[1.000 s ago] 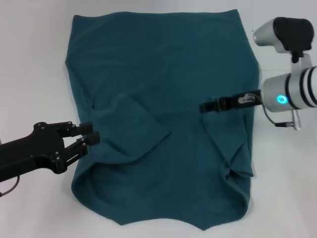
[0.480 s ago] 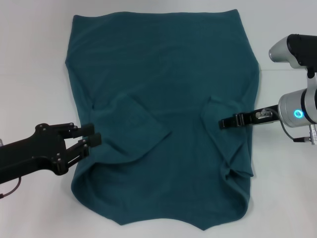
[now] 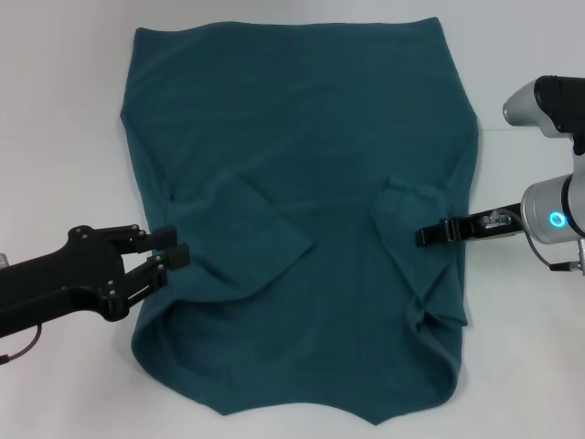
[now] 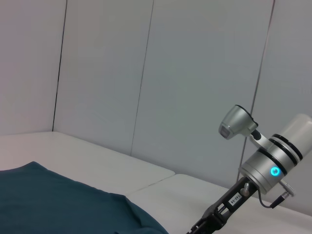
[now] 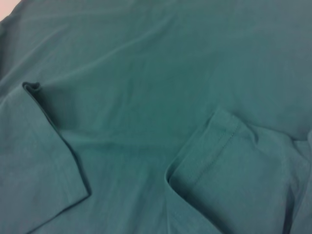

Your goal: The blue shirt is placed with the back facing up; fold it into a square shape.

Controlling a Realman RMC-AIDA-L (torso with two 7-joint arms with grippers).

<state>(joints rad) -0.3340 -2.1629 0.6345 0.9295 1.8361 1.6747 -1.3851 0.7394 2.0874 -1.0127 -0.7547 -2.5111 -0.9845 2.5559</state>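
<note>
The blue shirt lies spread flat on the white table, plain side up with no print showing, both short sleeves already turned inward onto the body so the outline is a tall rectangle, wider at the far hem than at the near edge. What remains, as I judge it, is the fold along the length that brings one end over the other to make the square. The left gripper sits at the shirt's left edge, its dark fingers close together with only a thin gap and no cloth visibly between them, the left folded sleeve lying just beyond its tips. The right gripper reaches in from the right side over the folded right sleeve; whether its fingers are parted I cannot tell. To do the step well, each gripper should pinch all layers at a matching corner, sleeve included, so the tucked sleeves do not slide out, and both should travel level and together. The bunched wrinkle nearer than the right fingertips may need smoothing first.
</note>
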